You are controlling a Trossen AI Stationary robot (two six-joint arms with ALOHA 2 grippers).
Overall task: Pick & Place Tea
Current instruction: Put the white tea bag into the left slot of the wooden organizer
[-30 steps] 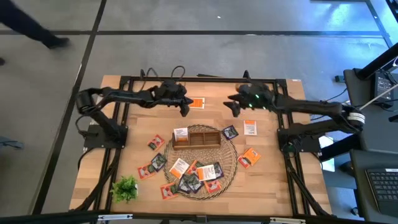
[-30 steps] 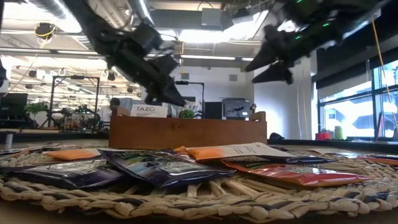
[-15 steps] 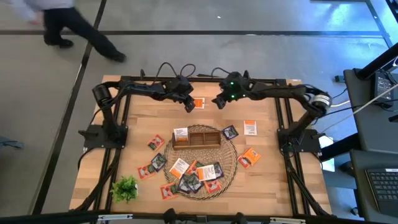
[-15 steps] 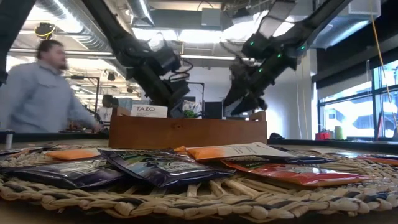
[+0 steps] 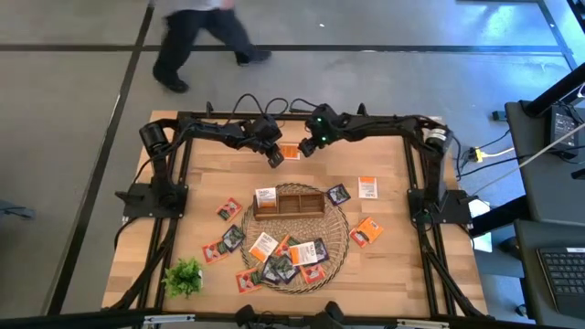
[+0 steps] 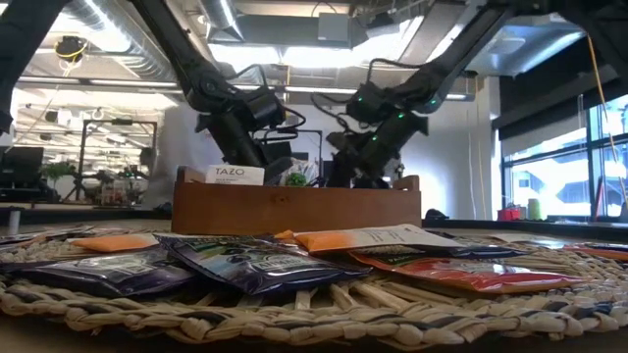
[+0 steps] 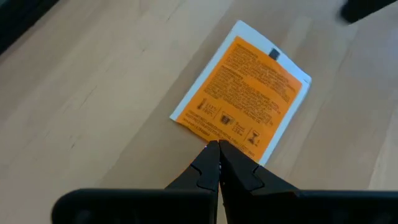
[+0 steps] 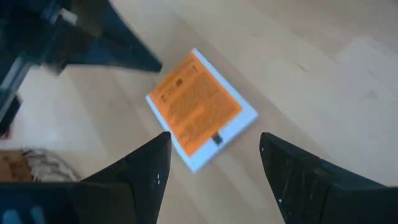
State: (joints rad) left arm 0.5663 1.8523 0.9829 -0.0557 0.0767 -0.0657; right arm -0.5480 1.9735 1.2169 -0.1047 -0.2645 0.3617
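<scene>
An orange sachet with a white border lies flat on the wood near the table's far edge, between both grippers. My left gripper is shut, its tips at the sachet's edge. My right gripper is open just right of the sachet and above it, one finger on either side of it in the right wrist view. Several more sachets lie on the round wicker mat and around it. One white-and-orange sachet stands in the wooden tray. My left gripper's shut fingertips come slanting down onto the orange sachet's edge, from the table's left. I cannot tell whether they touch it. The sachet lies flat on the table.
The three-compartment tray stands on the mat's far part, and a green sprig lies at the near left corner. Loose sachets lie on the wood. A person walks past beyond the far edge.
My right gripper has swung toward the table's left and come down beside the orange sachet, staying open. My left gripper has shifted a little right and down toward the same sachet. The sachet has not moved. A person has walked across behind the table.
</scene>
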